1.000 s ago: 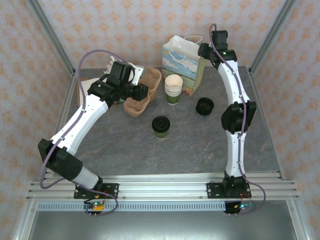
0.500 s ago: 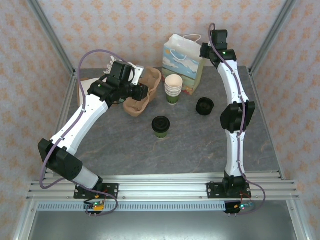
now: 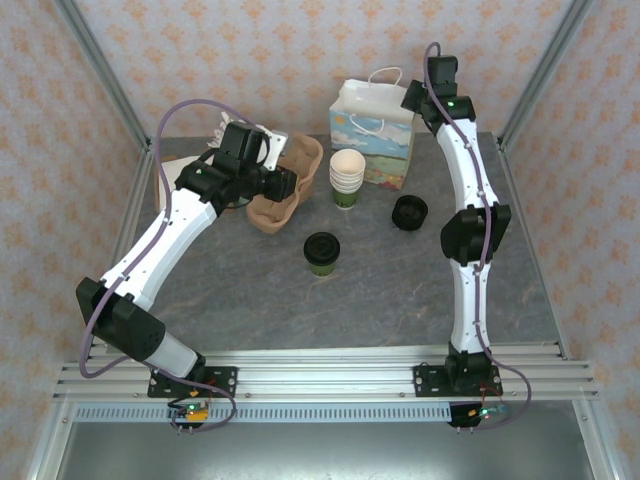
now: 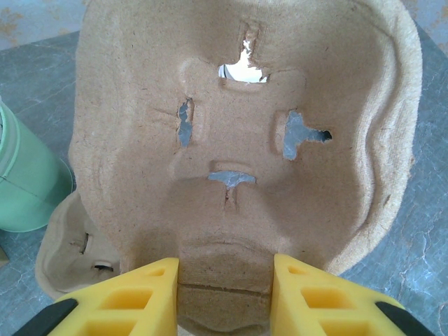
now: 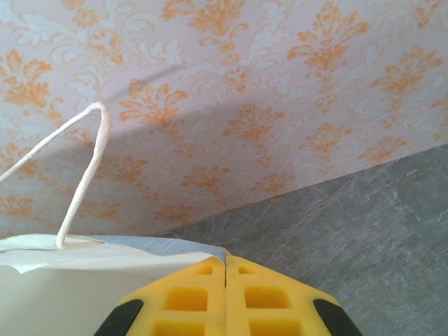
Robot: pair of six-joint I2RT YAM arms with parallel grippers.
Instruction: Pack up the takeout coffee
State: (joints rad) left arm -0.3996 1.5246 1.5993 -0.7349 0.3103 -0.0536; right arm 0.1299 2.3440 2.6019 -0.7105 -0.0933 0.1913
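While the takeout coffee (image 3: 322, 252) stood unpacked, the carrier (image 4: 238, 140) was clamped in the left jaws and the bag (image 3: 378, 145), at its rim, in the right jaws, with cup-loading judged next.

Nothing legible anywhere. The glossy paper gift bag (image 3: 375, 140) carries a sky-and-cloud picture, any lettering too small to tell. The small cream-and-green paper cup with round black plastic lid (image 3: 322, 252) and the brown moulded-pulp cup carrier (image 4: 238, 140) show no readable marks.
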